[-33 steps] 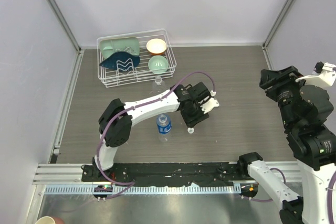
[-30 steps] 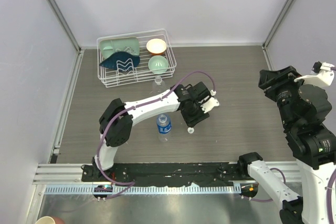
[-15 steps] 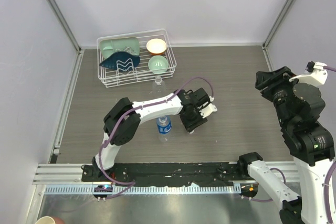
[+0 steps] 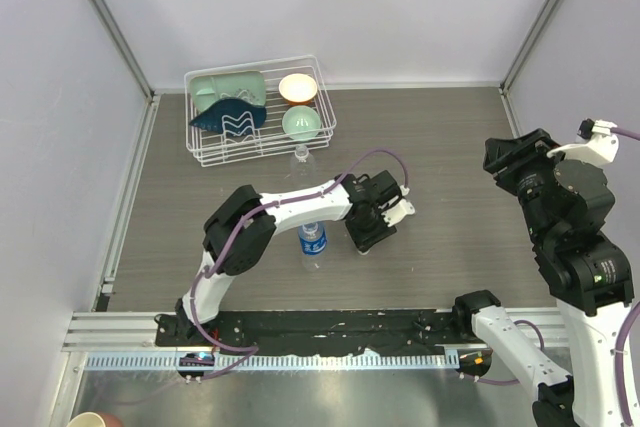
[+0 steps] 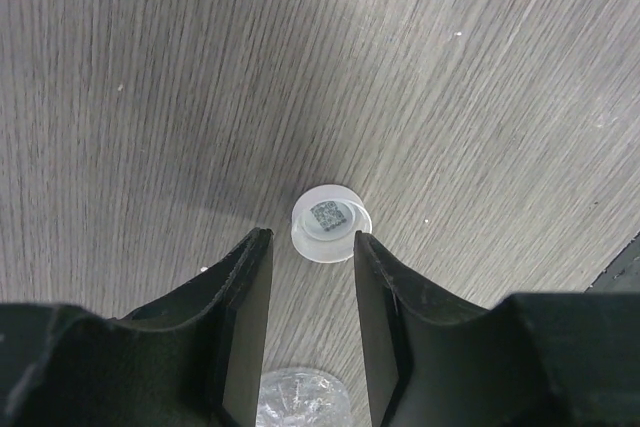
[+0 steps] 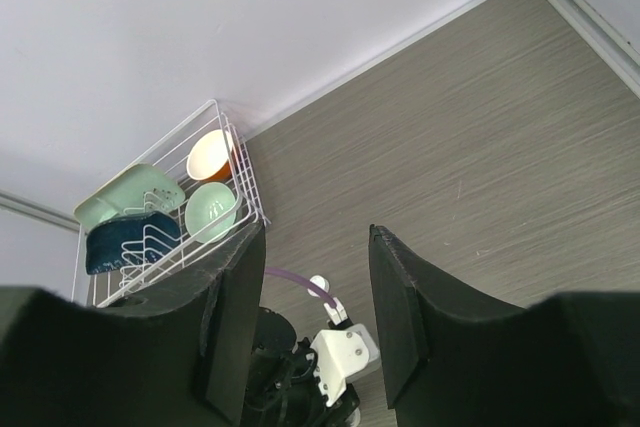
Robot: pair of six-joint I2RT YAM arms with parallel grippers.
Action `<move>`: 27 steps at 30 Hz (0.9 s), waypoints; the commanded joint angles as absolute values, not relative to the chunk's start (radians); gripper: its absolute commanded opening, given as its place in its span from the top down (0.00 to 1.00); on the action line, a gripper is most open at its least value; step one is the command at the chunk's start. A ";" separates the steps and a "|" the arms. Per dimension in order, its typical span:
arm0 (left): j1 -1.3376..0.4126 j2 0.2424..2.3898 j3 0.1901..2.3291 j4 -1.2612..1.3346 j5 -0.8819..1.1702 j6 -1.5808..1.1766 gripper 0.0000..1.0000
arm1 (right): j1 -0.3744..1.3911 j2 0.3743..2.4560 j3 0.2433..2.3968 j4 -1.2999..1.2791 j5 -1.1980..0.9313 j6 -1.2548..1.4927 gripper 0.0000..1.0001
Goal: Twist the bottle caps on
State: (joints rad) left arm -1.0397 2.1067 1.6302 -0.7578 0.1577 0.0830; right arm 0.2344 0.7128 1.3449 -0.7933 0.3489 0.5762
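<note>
A small white bottle cap point(image 5: 330, 222) lies on the grey wood table, just beyond the tips of my left gripper point(image 5: 311, 237). That gripper is open, one finger point(image 5: 248, 292) on each side of the cap's near edge, with nothing held. In the top view the left gripper point(image 4: 367, 235) hides most of the cap. The blue-label bottle point(image 4: 313, 242) stands upright just left of it, uncapped. The plain bottle point(image 4: 300, 159) stands by the basket. My right gripper point(image 6: 315, 237) hangs open high over the right side, empty.
A white wire basket point(image 4: 322, 107) at the back left holds pale green and cream bowls and a dark blue item. Grey walls close in the table at the back and on both sides. A black rail runs along the near edge.
My left gripper has moved a little toward the near edge and down over the cap, and its jaws have narrowed slightly. The right arm has drifted slightly left.
</note>
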 commanded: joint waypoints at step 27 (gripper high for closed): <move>-1.043 2.064 1.718 -0.765 0.101 0.115 1.00 | 0.236 0.727 1.362 -0.749 0.322 0.564 0.53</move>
